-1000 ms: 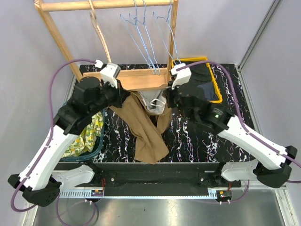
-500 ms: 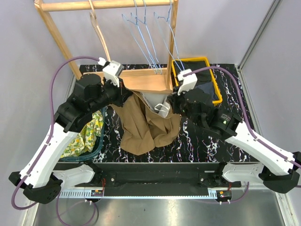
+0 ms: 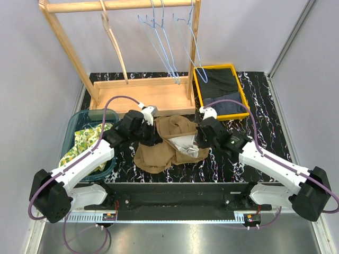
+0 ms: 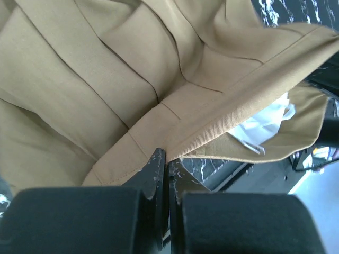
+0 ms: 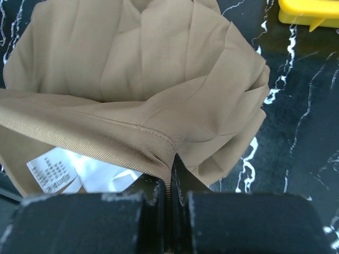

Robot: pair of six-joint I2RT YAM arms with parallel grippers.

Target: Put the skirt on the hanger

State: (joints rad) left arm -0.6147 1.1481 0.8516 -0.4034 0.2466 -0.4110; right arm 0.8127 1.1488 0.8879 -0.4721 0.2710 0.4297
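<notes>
Both arms have come down from rack height toward the table since the earlier frame, carrying the skirt with them. Skirt [image 3: 168, 142] lies crumpled on the black marbled table [image 3: 262, 106], just in front of the base of the wooden rack [image 3: 137, 94], between the two grippers. Left gripper [image 4: 163, 160]: fingers pressed together on the waistband edge. Right gripper [image 5: 169, 185]: likewise clamped on a waistband corner, beside the white label [image 5: 53, 172]. Wire hangers [image 3: 164, 50] and wooden hanger [image 3: 117, 53] hang from the rack's rail, well apart from the skirt. Yellow tray [image 3: 214, 67] with dark cloth: right rear. Teal bin [image 3: 87, 112] with green patterned cloth [image 3: 87, 140]: left.
</notes>
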